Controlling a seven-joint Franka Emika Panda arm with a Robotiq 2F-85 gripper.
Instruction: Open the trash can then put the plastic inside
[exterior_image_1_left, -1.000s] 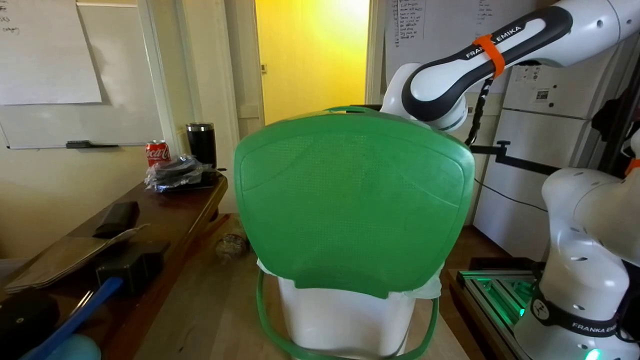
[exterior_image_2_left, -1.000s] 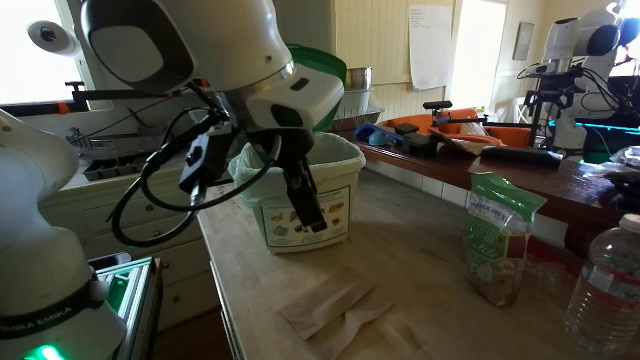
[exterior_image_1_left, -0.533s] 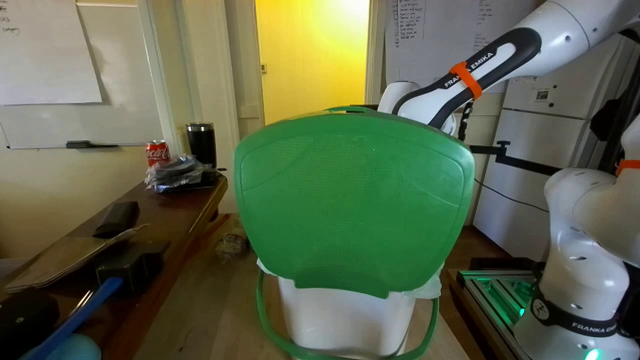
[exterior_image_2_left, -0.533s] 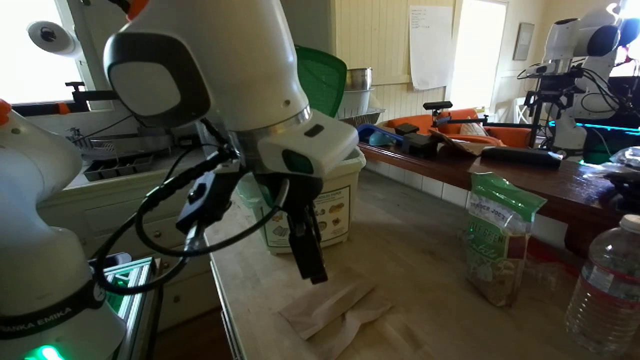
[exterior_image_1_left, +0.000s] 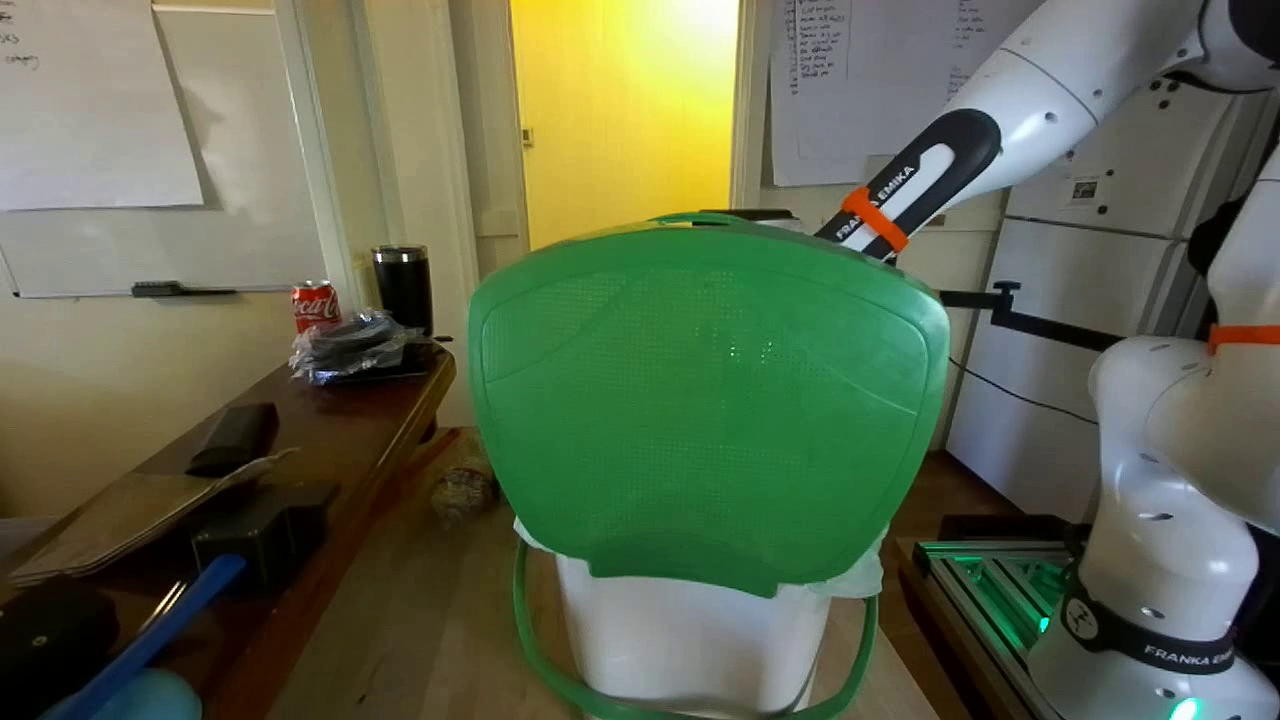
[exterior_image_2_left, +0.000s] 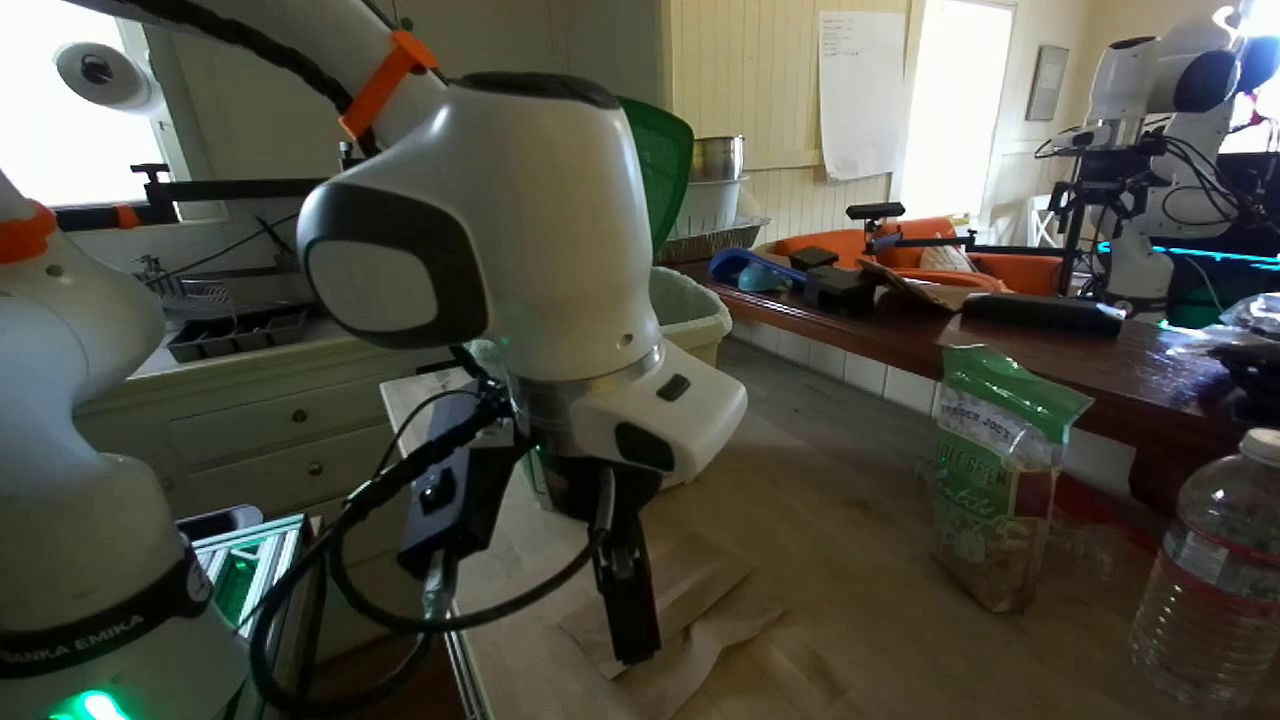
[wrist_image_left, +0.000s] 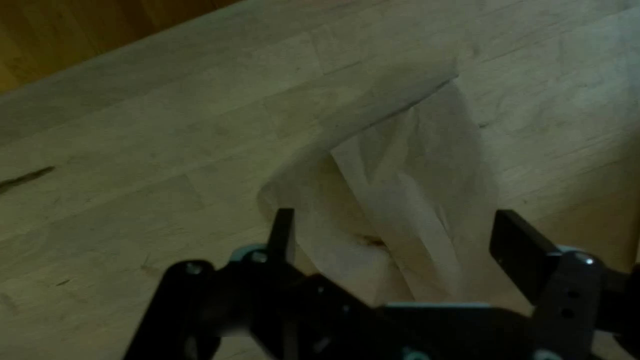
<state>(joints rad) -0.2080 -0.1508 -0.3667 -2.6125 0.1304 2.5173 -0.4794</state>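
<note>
1. My claw (wrist_image_left: 392, 222) is spread wide and grips nothing; it hangs over the tan folded sheet (wrist_image_left: 425, 190), which I take to be the task's plastic.
2. For a sound pick, I judge: descend straight, straddle the creased middle, close slowly so the sheet bunches. It looks thin and flat; a pinch made too high would likely skim over it.
3. Sheet lies on the light wooden bench (wrist_image_left: 150, 150), partly hidden behind my own hardware.
4. Trash can (exterior_image_1_left: 690, 645) stands on the same bench, lid (exterior_image_1_left: 710, 400) raised in both exterior views. Opening seems done; transfer remains.
5. Elsewhere on the bench: green-topped bag (exterior_image_2_left: 1000, 490), clear bottle (exterior_image_2_left: 1205, 580).
6. Room: dark wooden ledge (exterior_image_2_left: 1150, 350) alongside, yellow door (exterior_image_1_left: 625, 130), white refrigerator (exterior_image_1_left: 1030, 440).
</note>
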